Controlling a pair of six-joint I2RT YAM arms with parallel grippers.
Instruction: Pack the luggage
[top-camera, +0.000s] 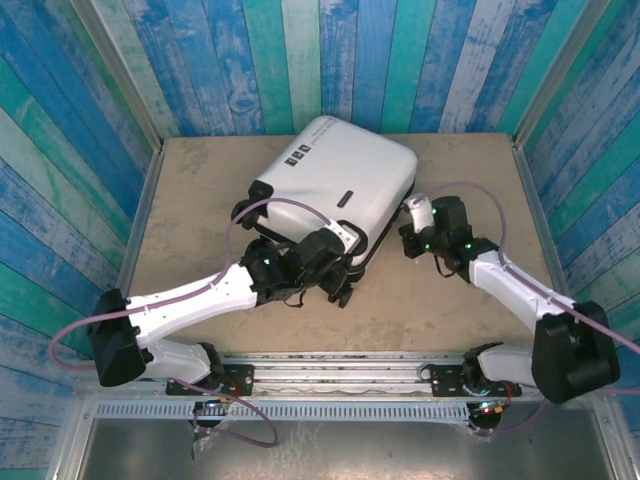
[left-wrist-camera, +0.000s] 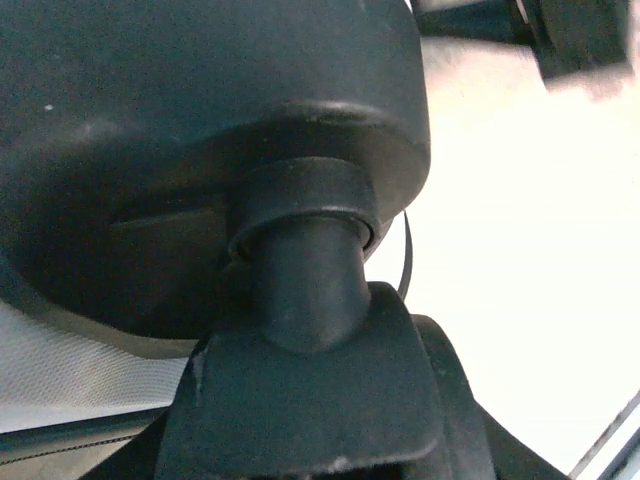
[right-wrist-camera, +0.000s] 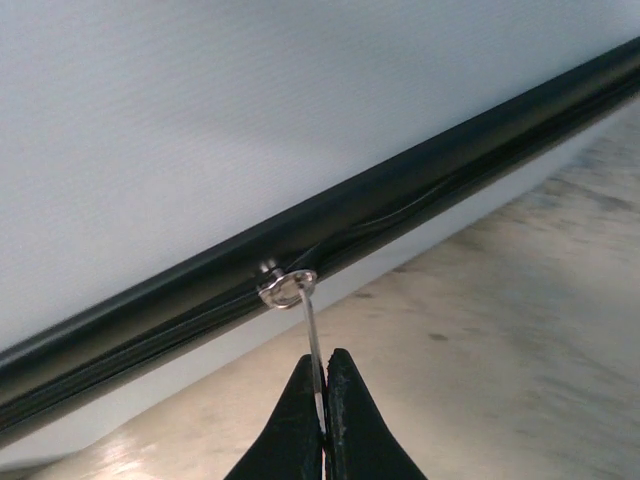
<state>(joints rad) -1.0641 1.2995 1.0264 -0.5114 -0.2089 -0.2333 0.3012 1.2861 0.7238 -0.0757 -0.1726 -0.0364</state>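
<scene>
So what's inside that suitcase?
Nothing inside shows: the suitcase lies closed, and its white shell covers whatever it holds. At its black zipper band, the right gripper pinches the zipper pull.

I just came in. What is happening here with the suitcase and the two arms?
The white suitcase lies flat on the table, its halves together. The right gripper has its jaws shut on the metal zipper pull at the side seam. The left gripper sits close against a black wheel at the near end, gripping it.
</scene>
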